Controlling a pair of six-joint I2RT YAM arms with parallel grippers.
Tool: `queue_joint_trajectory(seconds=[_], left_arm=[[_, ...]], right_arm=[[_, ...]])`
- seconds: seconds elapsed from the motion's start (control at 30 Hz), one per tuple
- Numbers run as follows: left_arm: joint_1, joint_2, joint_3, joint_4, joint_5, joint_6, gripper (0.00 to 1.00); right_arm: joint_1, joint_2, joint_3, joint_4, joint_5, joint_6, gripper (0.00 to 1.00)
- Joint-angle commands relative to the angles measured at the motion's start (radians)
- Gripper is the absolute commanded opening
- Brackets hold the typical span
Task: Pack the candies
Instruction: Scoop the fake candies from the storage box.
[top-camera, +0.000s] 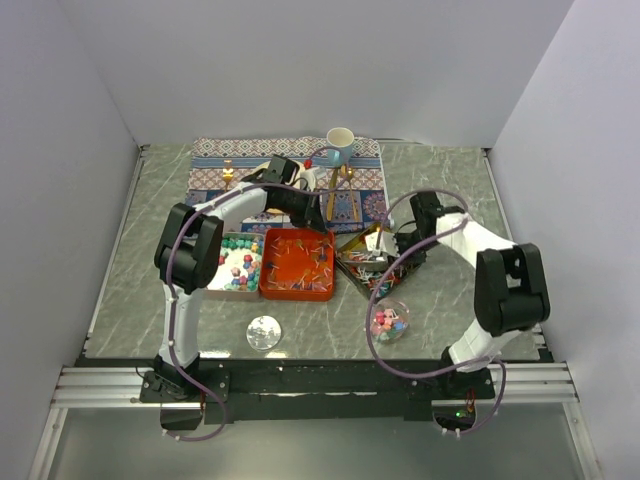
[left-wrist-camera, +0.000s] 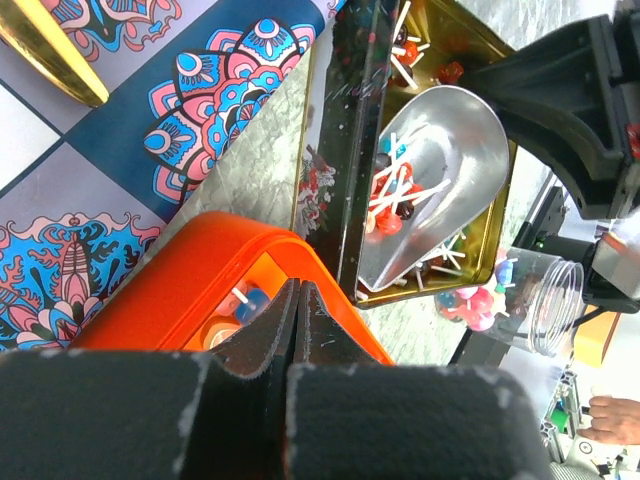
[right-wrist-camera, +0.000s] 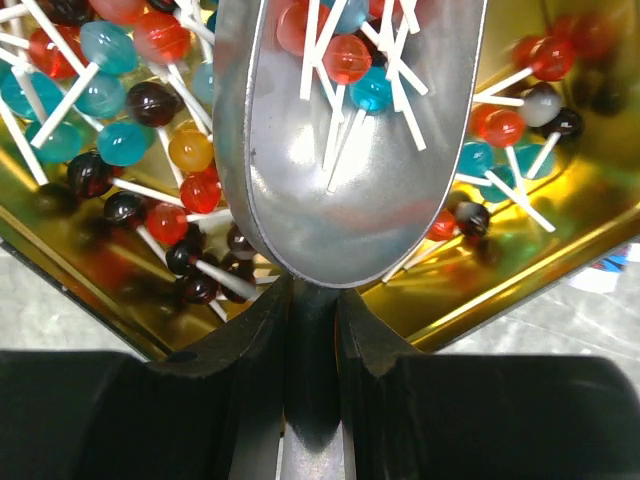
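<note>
The candies here are small round sweets on white sticks. Many lie in the gold tin (right-wrist-camera: 560, 270), and several sit in the bowl of a metal scoop (right-wrist-camera: 350, 190). My right gripper (right-wrist-camera: 313, 300) is shut on the scoop's handle and holds the bowl over the gold tin (top-camera: 352, 250). The left wrist view shows the same scoop (left-wrist-camera: 450, 150) with red and blue candies in it. More candies lie scattered in the orange tin (top-camera: 297, 290), and pastel ones fill the pale tin (top-camera: 225, 290). My left gripper (left-wrist-camera: 297, 292) is shut on nothing above the orange tin's (left-wrist-camera: 200, 290) far corner.
A clear cup (top-camera: 390, 322) with a few candies lies near the right arm's base. A round clear lid (top-camera: 263, 332) lies in front of the tins. At the back, a patterned mat (top-camera: 215, 170) carries a pale blue cup (top-camera: 340, 145) and gold utensils.
</note>
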Motion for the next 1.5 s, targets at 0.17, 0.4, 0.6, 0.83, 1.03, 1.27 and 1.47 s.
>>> queue_joint_trajectory(seconds=[0.17, 0.4, 0.6, 0.83, 1.03, 1.27, 1.47], left_arm=[[-0.006, 0.024, 0.079, 0.008, 0.026, 0.005, 0.01], [-0.006, 0.032, 0.082, 0.017, 0.034, -0.004, 0.01], [-0.006, 0.039, 0.085, 0.02, 0.03, -0.01, 0.01], [-0.006, 0.027, 0.067, 0.017, 0.016, -0.004, 0.01], [-0.006, 0.024, 0.067, 0.017, 0.01, -0.001, 0.01], [-0.004, 0.023, 0.073, 0.004, -0.003, 0.02, 0.01], [0.0, 0.021, 0.076, 0.002, 0.007, 0.02, 0.01]], right_arm=[[0.003, 0.154, 0.219, -0.358, -0.007, 0.026, 0.32], [0.0, 0.19, 0.283, -0.496, -0.025, -0.015, 0.41], [0.003, 0.245, 0.317, -0.467, -0.012, 0.041, 0.39], [0.004, 0.227, 0.241, -0.33, -0.019, 0.144, 0.17], [0.0, 0.17, 0.182, -0.232, -0.018, 0.205, 0.0], [-0.002, 0.015, 0.06, -0.02, -0.015, 0.262, 0.0], [0.0, -0.103, 0.021, 0.039, -0.027, 0.265, 0.0]])
